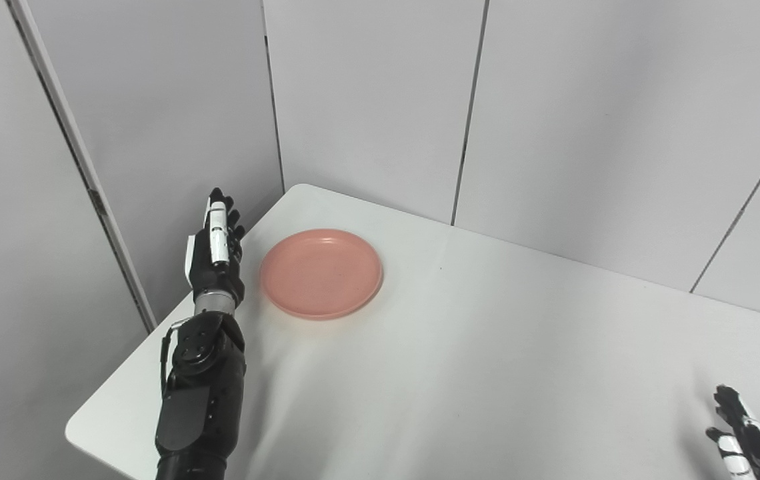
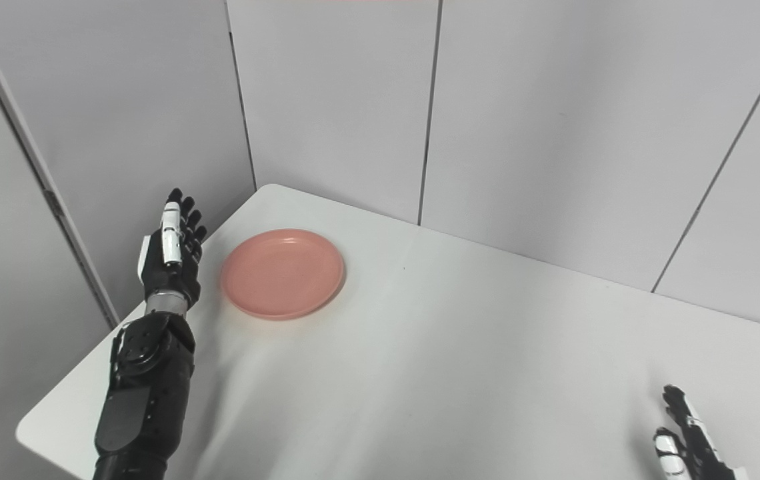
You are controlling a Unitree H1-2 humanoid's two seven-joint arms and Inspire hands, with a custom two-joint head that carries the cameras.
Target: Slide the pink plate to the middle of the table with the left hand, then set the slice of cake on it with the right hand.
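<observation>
Left hand [image 1: 215, 250] raised edge-on over the table's left margin, fingers straight, extended and slightly fanned apart, holding nothing. Pink plate [image 1: 321, 273] lies flat on the white table [image 1: 487, 347] just beside this hand on its inner side, a narrow gap between them, no contact visible. Plate sits near the far left corner, bare. Right hand [image 1: 743, 437] well apart, low at the near right edge, partly cut by the frame; fingers spread, holding nothing. Slice of cake: not visible in either view
</observation>
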